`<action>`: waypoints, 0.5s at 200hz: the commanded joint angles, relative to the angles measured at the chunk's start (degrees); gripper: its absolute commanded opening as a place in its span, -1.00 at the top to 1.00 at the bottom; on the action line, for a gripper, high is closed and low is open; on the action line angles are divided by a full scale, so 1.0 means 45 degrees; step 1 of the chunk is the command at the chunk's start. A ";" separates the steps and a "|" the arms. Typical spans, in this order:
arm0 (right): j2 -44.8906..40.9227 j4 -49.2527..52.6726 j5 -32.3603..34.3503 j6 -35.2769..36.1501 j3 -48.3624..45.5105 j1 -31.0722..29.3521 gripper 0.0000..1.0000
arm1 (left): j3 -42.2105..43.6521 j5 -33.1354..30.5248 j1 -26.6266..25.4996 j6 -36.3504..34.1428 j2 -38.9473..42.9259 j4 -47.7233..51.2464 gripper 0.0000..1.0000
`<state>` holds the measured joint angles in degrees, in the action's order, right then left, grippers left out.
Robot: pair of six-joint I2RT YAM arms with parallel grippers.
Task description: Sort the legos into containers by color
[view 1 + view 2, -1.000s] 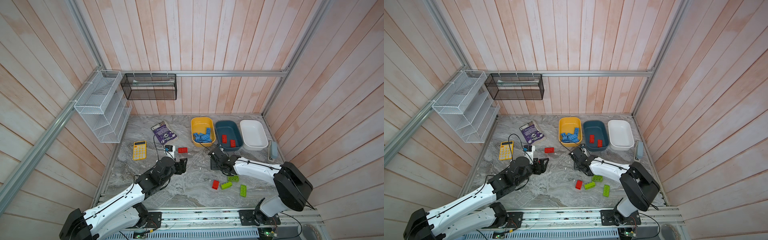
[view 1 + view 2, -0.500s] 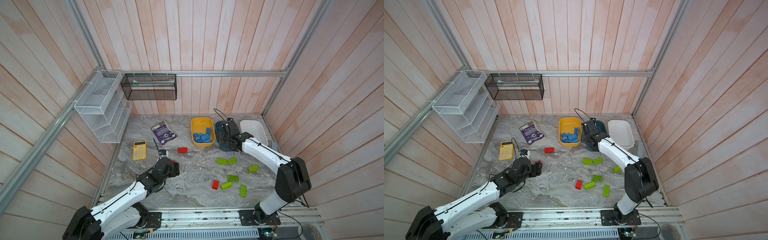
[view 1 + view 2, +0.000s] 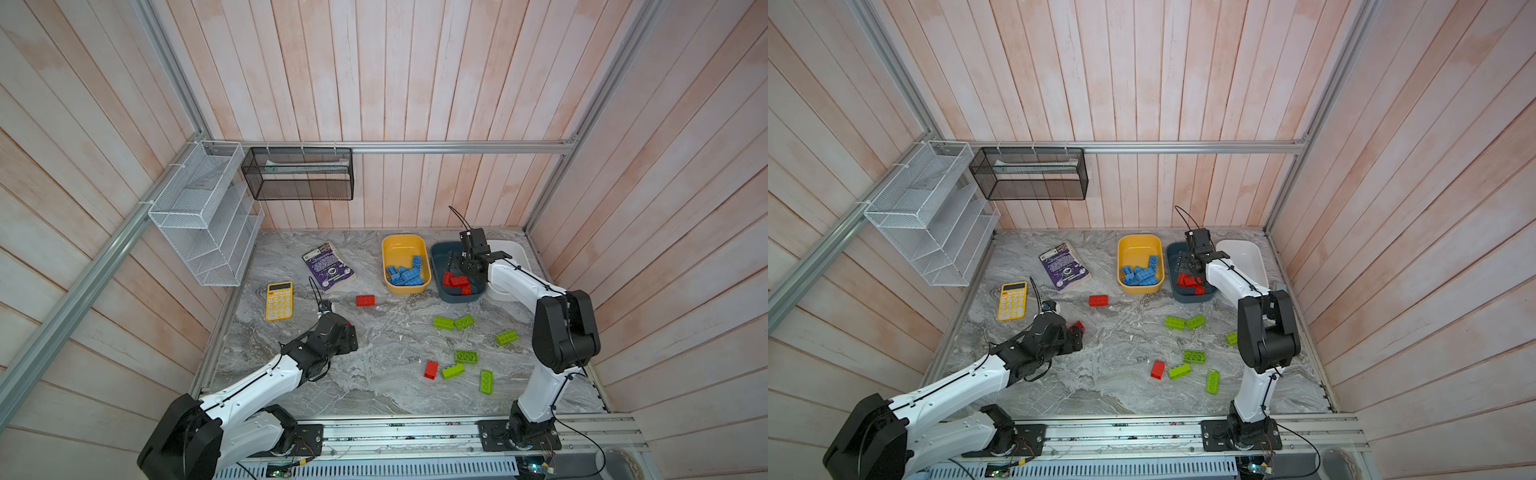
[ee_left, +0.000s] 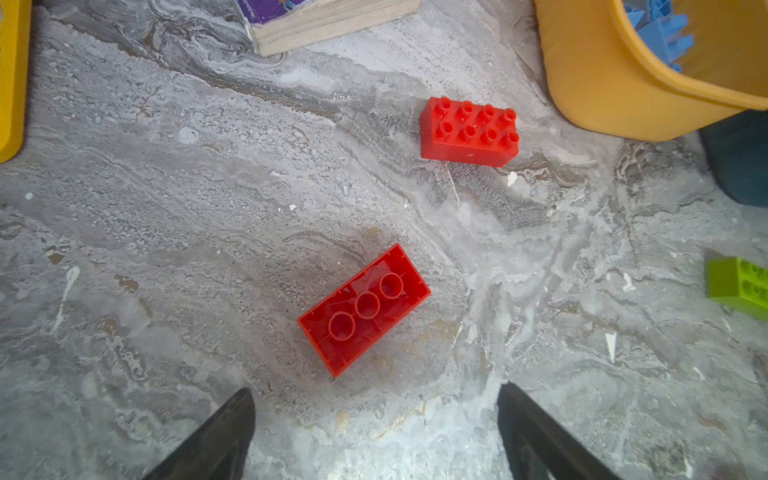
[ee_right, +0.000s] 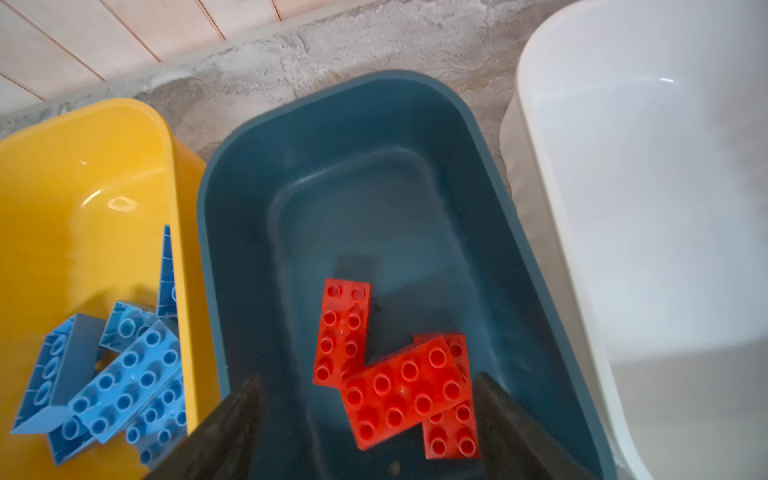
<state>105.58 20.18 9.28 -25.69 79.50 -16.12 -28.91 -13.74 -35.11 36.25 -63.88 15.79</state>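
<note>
1. Left claw [image 4: 374, 392], spread apart, hovers by an upturned red brick [image 4: 363, 309], hollow tubes showing, in the counter's [image 4: 166, 208] left half, likely lining up a grasp.
2. Yellow tub [image 3: 401, 249] holds the blue bricks [image 3: 407, 272].
3. Right claw [image 5: 368, 380], also apart, hangs over the glossy teal tub [image 5: 332, 91], which holds three studded red bricks [image 5: 407, 390].
4. White tub [image 3: 515, 253] likely awaits the lime bricks [image 3: 466, 356] scattered front-right.

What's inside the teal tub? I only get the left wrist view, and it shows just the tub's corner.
Observer: Three red bricks lie in the teal tub.
Operator: Where's the right gripper?
Observer: The right gripper hangs over that tub, jaws apart, gripping nothing.
Operator: How many green bricks are out?
Observer: Six green bricks lie loose on the table.
</note>
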 commanded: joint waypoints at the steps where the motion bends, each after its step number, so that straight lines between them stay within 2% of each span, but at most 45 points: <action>1: 0.0219 -0.0215 -0.0316 0.0027 0.0321 0.0061 -0.76 | 0.0030 0.0356 0.0237 -0.0047 -0.0383 -0.0156 -0.90; 65: -0.1534 -0.1506 -0.0968 -0.0226 -0.1493 0.0067 -0.79 | -0.0245 0.1575 0.0416 0.0189 -0.2235 -0.1824 -0.95; 100: -0.2413 -0.1815 -0.1544 -0.0417 -0.2628 0.0066 -0.77 | -0.1184 0.1310 0.0429 -0.0131 -0.3595 -0.1988 -0.97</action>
<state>97.91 14.66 5.13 -26.37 70.13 -15.92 -30.24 -8.10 -33.56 36.64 -76.51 9.56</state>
